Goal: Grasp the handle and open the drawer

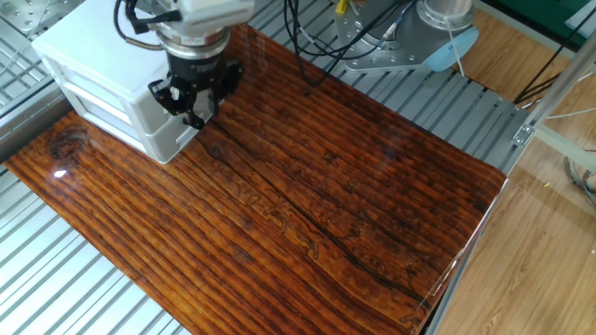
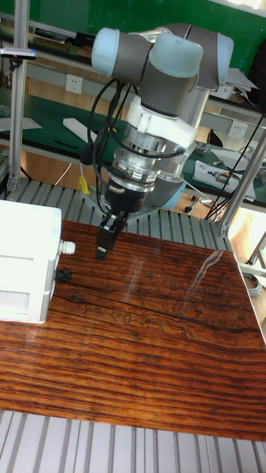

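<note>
The white boxy cabinet (image 1: 102, 56) that holds the drawer stands at the table's far left corner. In the tall fixed view the drawer front (image 2: 55, 247) faces right, and the handle (image 2: 67, 247), a small whitish knob, sticks out of it. A darker stub (image 2: 63, 275) sits just below the knob. My gripper (image 2: 102, 251) hangs tilted a short way right of the handle, at about its height and not touching it. In the fixed view the gripper (image 1: 194, 113) covers the middle of the cabinet's right side and hides the handle. Its dark fingers stand apart, with a gap between them.
The cabinet rests on a glossy dark wooden board (image 1: 307, 205) on a ribbed metal table (image 1: 56, 279). Black cables (image 1: 307, 37) and the arm's base (image 1: 438, 28) are at the back. A metal frame post (image 2: 16, 96) rises at the left.
</note>
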### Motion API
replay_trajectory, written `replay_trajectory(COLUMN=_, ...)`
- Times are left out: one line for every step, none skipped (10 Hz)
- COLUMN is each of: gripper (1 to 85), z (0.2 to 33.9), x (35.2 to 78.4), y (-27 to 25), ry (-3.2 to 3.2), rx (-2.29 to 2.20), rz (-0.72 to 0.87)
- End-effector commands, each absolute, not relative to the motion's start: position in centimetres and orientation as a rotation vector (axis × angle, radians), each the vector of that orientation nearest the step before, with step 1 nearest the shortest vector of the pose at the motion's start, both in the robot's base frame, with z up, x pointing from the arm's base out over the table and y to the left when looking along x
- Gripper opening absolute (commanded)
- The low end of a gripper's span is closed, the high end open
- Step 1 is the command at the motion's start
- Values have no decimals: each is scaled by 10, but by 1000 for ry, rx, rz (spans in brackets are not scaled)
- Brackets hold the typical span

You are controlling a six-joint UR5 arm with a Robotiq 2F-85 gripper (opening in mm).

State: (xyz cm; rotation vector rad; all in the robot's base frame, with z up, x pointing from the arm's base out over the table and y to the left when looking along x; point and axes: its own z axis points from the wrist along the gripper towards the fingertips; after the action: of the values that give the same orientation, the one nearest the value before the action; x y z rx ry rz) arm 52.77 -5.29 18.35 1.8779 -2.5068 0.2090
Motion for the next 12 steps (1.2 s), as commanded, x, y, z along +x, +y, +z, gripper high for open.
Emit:
replay_trajectory(gripper=417, z=188, x=517, y=-76, ry=-2342, rx=2033, rz=293)
replay_trajectory(gripper=417, z=185, x=512, y=-77, ry=-2362, rx=2026, rz=273)
replay_trajectory(gripper=417, z=180, x=509, y=-78, ry=-2376, rx=2039, rz=254)
replay_trajectory(gripper=417, z=177, x=505, y=-79, ry=-2378, rx=2056, rz=240)
replay_trajectory(gripper=417, z=175, x=504, y=-82, ry=-2353, rx=2092, rz=243)
replay_trajectory(gripper=420, z=176, x=507, y=-87, ry=-2299, rx=2142, rz=281)
replay_trajectory(gripper=430, z=176, x=506, y=-90, ry=-2270, rx=2165, rz=292)
replay_trajectory(gripper=453, z=177, x=512, y=-97, ry=-2215, rx=2217, rz=347)
replay_trajectory(gripper=460, z=175, x=512, y=-102, ry=-2195, rx=2244, rz=366)
replay_trajectory(gripper=460, z=172, x=511, y=-103, ry=-2193, rx=2257, rz=364)
replay_trajectory(gripper=460, z=169, x=509, y=-104, ry=-2192, rx=2269, rz=357)
replay_trajectory(gripper=463, z=168, x=508, y=-105, ry=-2186, rx=2285, rz=350)
